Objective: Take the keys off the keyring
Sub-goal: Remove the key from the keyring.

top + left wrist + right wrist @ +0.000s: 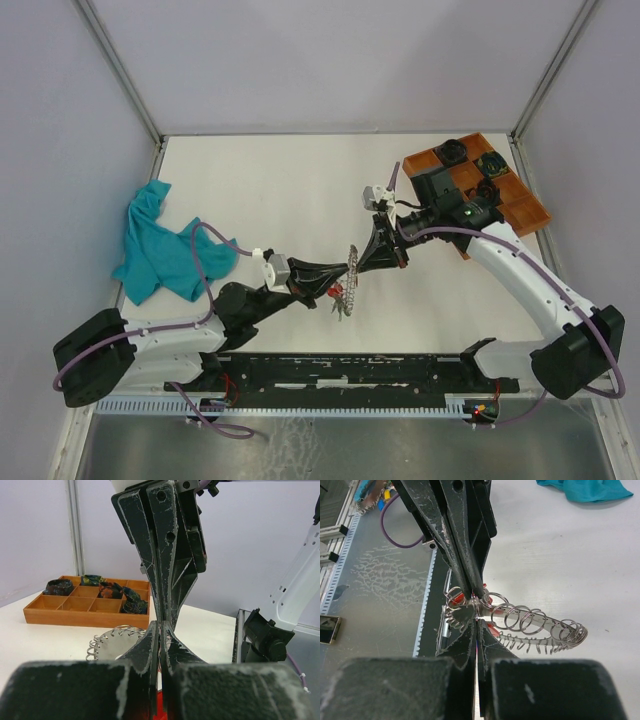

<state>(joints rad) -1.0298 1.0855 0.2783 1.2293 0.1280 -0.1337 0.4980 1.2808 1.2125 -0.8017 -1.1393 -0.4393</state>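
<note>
You'll find the keyring (351,270), a silver disc edged with wire coils, standing on edge well left of the wooden tray (524,208). The keys (340,298), seemingly red-tagged, dangle beneath it.

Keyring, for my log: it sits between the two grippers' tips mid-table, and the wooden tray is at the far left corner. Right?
No: the wooden tray is at the far right corner, as the top external view shows. The keyring does sit between the left gripper and right gripper.
</note>
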